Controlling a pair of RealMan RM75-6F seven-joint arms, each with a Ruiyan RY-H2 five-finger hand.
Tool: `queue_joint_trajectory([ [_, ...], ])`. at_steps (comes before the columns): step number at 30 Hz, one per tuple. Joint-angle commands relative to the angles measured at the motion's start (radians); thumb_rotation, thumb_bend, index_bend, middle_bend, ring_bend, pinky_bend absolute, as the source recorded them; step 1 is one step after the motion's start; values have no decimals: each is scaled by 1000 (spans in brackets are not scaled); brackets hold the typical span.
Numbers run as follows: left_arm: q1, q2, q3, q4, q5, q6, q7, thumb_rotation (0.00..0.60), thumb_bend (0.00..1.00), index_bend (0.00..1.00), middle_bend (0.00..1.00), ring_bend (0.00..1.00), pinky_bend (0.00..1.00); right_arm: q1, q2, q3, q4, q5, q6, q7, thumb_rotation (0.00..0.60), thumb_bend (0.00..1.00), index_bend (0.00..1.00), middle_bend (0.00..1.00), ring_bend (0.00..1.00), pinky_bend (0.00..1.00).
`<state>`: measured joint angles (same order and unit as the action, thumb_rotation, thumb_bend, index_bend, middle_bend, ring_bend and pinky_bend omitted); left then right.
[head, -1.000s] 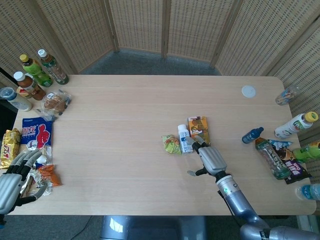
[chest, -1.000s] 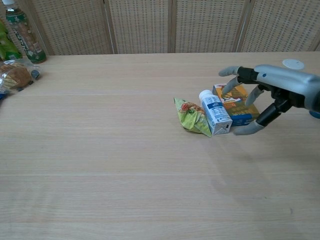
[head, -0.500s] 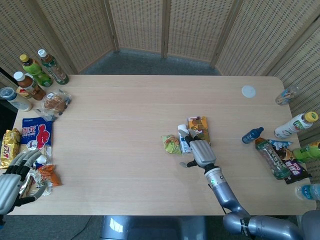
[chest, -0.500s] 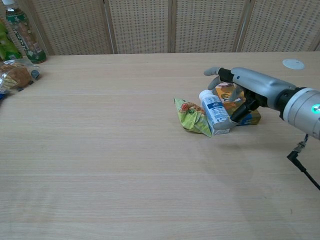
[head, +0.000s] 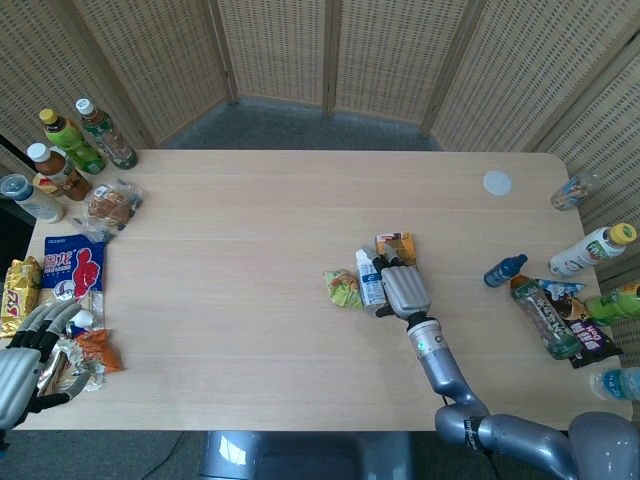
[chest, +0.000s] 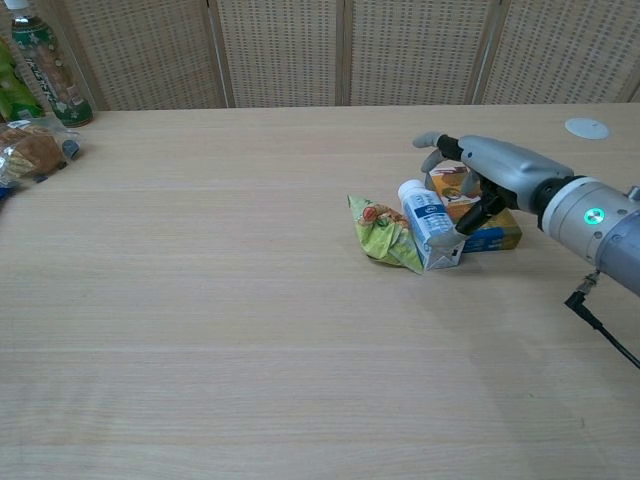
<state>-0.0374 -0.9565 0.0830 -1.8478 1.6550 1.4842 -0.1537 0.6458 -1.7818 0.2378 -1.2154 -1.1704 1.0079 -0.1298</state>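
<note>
Right of frame centre: right hand (chest: 478, 178) over orange snack box (chest: 487, 228), fingers open above it, thumb against white milk carton (chest: 430, 226). Lower left corner: left hand (head: 22, 365), fingers spread, holding nothing, beside snack packets (head: 75, 355).

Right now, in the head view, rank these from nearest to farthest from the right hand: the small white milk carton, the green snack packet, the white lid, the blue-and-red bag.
1. Small white milk carton: right against the right hand, on its left.
2. Green snack packet: just past the carton, further left.
3. White lid: up toward the table's far right corner.
4. Blue-and-red bag: far across at the left edge.
</note>
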Motion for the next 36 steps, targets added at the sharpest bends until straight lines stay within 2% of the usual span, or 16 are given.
queue_joint_trajectory([
  [1, -2, -2, -1, -2, 0, -2, 2, 600, 346, 59, 66, 0, 0, 13, -41, 5, 72, 3, -7, -3, 600, 0, 0, 208, 8, 316],
  [13, -1, 2, -2, -4, 1, 5, 2, 600, 347, 59, 65, 0, 0, 43, -123, 1, 201, -8, -37, 6, 600, 0, 0, 206, 7, 316],
  [28, 2, 3, 0, -2, 2, 11, -1, 600, 345, 59, 65, 0, 0, 95, -185, 23, 255, -19, -83, 31, 600, 0, 0, 207, 7, 315],
  [32, 5, 5, 2, -1, 5, 14, -1, 600, 348, 59, 65, 0, 0, 111, -189, 4, 297, -44, -111, 42, 600, 0, 0, 210, 18, 360],
  [36, 14, 10, 2, 2, -2, 27, -7, 600, 347, 59, 65, 0, 0, 100, -159, -13, 309, -71, -111, 83, 600, 0, 0, 237, 97, 428],
])
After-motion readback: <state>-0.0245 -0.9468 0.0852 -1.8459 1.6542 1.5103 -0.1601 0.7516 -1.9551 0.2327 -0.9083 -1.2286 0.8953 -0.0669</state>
